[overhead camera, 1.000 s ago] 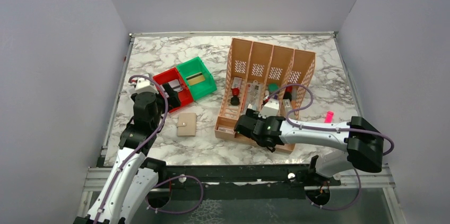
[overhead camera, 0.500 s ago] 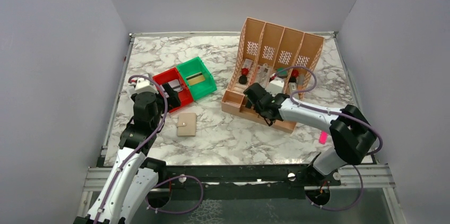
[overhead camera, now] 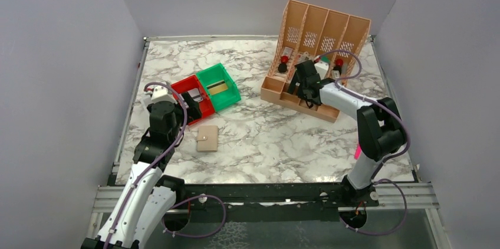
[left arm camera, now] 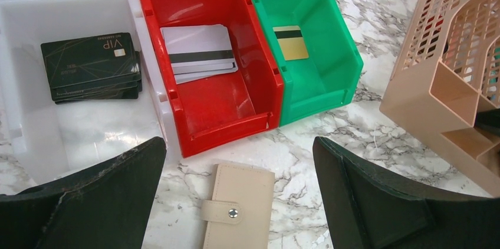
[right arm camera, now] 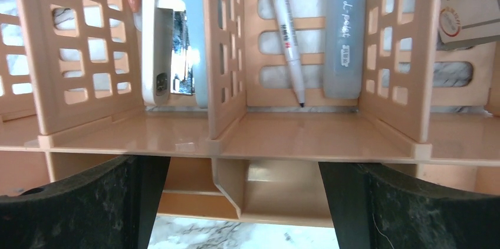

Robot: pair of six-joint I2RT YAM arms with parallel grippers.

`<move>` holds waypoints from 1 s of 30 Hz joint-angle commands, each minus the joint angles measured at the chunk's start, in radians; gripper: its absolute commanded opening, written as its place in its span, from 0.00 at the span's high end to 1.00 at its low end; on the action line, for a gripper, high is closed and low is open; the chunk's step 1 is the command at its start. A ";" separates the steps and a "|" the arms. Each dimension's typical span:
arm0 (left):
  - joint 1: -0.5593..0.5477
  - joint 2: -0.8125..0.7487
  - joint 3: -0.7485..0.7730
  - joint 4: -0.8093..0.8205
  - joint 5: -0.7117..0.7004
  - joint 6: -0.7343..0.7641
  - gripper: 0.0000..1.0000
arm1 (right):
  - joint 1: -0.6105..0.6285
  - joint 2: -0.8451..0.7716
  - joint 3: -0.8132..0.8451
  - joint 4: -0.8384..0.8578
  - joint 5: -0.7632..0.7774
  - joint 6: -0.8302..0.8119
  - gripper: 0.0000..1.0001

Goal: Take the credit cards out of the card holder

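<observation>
"Hovering well above the desk [left arm camera: 354, 137], my left fingers [left arm camera: 94, 202] are spread as wide as they go and hold nothing."

"Where is the card holder?"

"Right under me. The tan card holder [left arm camera: 239, 202] lies flat on the marble, folded shut with its snap button fastened. In my left wrist view it shows between the two fingers, touching neither. It sits just in front of the red tray [left arm camera: 236, 119]."

"Can you see any cards?"

"The holder is shut, so I cannot tell what is inside it. A stack of black cards [left arm camera: 91, 66] lies in the white tray [left arm camera: 23, 119]. Pale grey cards [left arm camera: 197, 54] with a black stripe lie in the red tray, and one gold card [left arm camera: 290, 42] lies in the green tray [left arm camera: 330, 84]. The three trays stand side by side in a row."

"And your right side?"

"My right fingers [right arm camera: 71, 207] are wide open too and grip nothing. They are well apart from the holder, across the desk at the tan desk organiser [overhead camera: 321, 30], which stands tilted near the back right corner. In my right wrist view its front ledge fills the gap between the fingers, and I cannot tell whether they touch it. Behind the lattice dividers I see a pen [right arm camera: 286, 30] and a blue-grey case [right arm camera: 345, 30], both in the same compartment."
</observation>
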 commanded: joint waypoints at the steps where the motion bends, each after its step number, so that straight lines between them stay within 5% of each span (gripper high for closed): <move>1: 0.006 0.003 -0.009 0.002 0.037 -0.012 0.01 | -0.110 0.032 0.057 0.057 -0.048 -0.114 0.00; 9: 0.010 0.011 -0.008 0.005 0.044 -0.011 0.01 | -0.201 0.096 0.184 -0.001 -0.076 -0.239 0.01; 21: 0.011 0.018 -0.009 0.009 0.055 -0.015 0.01 | -0.327 0.046 0.162 -0.006 0.103 -0.313 0.01; 30: 0.022 0.038 -0.006 0.013 0.067 -0.016 0.01 | -0.380 -0.058 0.131 -0.013 -0.196 -0.311 0.00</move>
